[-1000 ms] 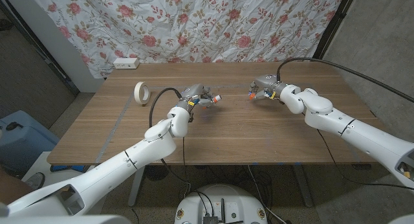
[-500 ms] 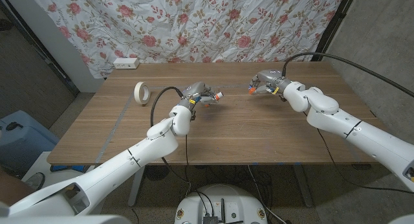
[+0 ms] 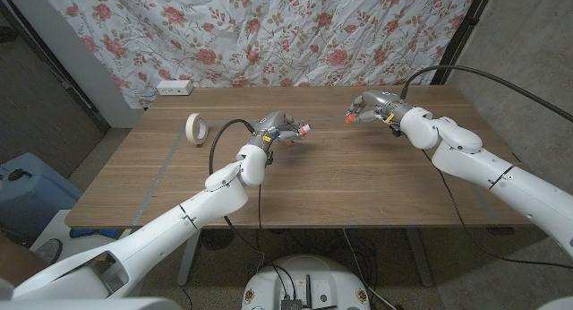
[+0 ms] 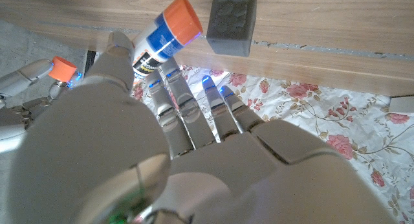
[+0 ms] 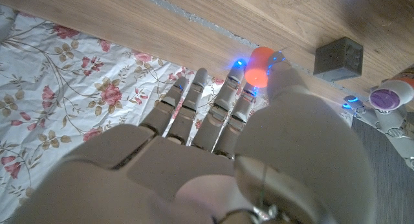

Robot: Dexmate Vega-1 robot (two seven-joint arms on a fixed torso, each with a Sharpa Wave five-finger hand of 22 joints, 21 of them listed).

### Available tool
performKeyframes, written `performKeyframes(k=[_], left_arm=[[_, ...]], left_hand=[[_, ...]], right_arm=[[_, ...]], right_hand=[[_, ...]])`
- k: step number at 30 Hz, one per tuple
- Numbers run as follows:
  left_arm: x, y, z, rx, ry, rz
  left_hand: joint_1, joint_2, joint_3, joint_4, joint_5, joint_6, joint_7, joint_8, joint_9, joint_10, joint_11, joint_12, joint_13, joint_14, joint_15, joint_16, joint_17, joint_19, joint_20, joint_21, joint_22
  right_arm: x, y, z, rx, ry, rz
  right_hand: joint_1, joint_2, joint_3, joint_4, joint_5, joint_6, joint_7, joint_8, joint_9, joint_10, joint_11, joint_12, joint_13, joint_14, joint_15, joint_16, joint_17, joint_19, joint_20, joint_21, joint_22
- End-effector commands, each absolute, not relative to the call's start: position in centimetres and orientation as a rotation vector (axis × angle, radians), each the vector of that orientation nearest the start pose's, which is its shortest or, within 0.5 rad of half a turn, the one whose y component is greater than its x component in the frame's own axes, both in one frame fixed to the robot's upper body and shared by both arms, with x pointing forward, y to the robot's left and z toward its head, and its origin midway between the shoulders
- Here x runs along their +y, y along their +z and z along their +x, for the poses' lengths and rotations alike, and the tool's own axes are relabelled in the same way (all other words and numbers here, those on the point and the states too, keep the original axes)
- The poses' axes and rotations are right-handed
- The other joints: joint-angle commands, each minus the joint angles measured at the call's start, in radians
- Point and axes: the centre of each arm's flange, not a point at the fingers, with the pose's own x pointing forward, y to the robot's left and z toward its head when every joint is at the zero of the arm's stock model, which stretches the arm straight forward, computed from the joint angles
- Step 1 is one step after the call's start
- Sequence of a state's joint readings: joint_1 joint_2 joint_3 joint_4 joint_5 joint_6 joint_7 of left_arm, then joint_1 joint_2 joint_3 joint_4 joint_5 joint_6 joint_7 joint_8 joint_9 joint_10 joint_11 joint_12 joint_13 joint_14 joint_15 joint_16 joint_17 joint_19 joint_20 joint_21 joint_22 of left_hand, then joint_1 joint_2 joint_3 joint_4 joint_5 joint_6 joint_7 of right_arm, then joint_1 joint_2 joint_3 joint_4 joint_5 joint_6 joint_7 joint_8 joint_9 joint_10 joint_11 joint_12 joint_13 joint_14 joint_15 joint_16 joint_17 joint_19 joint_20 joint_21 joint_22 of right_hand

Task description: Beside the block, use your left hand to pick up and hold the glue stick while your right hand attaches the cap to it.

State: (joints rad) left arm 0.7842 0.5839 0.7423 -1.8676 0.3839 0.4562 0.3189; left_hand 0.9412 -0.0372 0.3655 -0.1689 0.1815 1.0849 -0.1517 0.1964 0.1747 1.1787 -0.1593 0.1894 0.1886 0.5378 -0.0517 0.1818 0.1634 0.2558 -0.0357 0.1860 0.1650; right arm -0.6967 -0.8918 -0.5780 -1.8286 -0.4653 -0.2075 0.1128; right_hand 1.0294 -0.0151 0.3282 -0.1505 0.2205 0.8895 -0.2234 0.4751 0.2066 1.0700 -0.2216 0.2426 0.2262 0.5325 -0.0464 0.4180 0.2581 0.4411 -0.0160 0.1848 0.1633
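So the pick-up part looks done: the left robot hand (image 3: 279,128) has the glue stick (image 4: 163,32) pinched up off the tabletop (image 3: 358,180), and in the left wrist view you can see the white tube with its orange end poking out past the fingertips, tilted, with the little grey block (image 4: 231,23) sitting on the wood just beside it. The right robot hand (image 3: 369,108) is up in the air too, pinching the orange cap (image 5: 261,65) between thumb and fingers. In the right wrist view the glue stick's open purple tip (image 5: 387,97) faces toward that hand, with the block between the cap and the stick as that camera sees it. From the head view the two hands are well apart, both above the far half of the tabletop, so I'd say we're at the bring-them-together stage and the capping itself hasn't happened yet. Next move, as I read it: the right hand has to carry the cap across to the stick, line the cap's open side up with the purple tip on the same axis, then push it on while the left keeps a firm hold. Can't tell from here which way the cap's opening faces, so it may need a small wrist turn first. There's also a roll of tape (image 3: 196,127) off toward the left edge, not in the way.
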Motion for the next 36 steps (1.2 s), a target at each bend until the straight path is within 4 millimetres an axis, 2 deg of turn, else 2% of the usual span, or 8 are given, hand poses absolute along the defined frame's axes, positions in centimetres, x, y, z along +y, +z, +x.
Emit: performKeyframes(k=[1, 24, 36], left_arm=[[11.8, 0.3, 57.7, -0.712, 0.093, 1.007], [10.5, 0.9, 57.8, -0.761, 0.042, 0.986], [9.8, 1.4, 58.2, -0.785, 0.020, 0.968]], left_hand=[[-0.033, 0.073, 0.000, 0.004, 0.004, 0.110, 0.039, 0.007, 0.018, 0.072, -0.064, 0.007, 0.005, 0.007, -0.111, -0.001, 0.002, -0.003, -0.001, 0.000, 0.003], [-0.038, 0.075, -0.002, 0.005, 0.003, 0.110, 0.040, 0.007, 0.019, 0.069, -0.063, 0.006, 0.005, 0.011, -0.108, 0.000, 0.003, -0.004, -0.001, 0.001, 0.003], [-0.040, 0.075, -0.003, 0.005, 0.003, 0.107, 0.037, 0.005, 0.019, 0.067, -0.063, 0.005, 0.005, 0.011, -0.110, -0.001, 0.003, -0.001, -0.005, 0.002, 0.003]], right_arm=[[-25.2, 8.4, 57.9, -0.605, 0.076, -1.363], [-26.3, 10.0, 56.7, -0.596, 0.199, -1.168], [-25.5, 10.3, 55.9, -0.600, 0.241, -1.130]], right_hand=[[-0.002, 0.011, -0.005, 0.000, -0.001, 0.002, 0.001, 0.005, 0.003, 0.012, -0.001, -0.004, 0.005, 0.005, -0.139, 0.005, 0.004, -0.002, -0.004, -0.002, 0.002], [-0.008, 0.019, -0.020, 0.004, -0.010, 0.003, 0.001, -0.001, 0.001, 0.011, -0.001, -0.011, 0.010, -0.004, -0.133, 0.009, 0.007, -0.008, 0.002, -0.002, 0.002], [-0.016, 0.022, -0.031, 0.007, -0.014, -0.001, 0.001, -0.007, 0.000, 0.003, 0.000, -0.018, 0.013, -0.019, -0.128, 0.007, 0.008, -0.013, 0.015, -0.001, 0.002]])
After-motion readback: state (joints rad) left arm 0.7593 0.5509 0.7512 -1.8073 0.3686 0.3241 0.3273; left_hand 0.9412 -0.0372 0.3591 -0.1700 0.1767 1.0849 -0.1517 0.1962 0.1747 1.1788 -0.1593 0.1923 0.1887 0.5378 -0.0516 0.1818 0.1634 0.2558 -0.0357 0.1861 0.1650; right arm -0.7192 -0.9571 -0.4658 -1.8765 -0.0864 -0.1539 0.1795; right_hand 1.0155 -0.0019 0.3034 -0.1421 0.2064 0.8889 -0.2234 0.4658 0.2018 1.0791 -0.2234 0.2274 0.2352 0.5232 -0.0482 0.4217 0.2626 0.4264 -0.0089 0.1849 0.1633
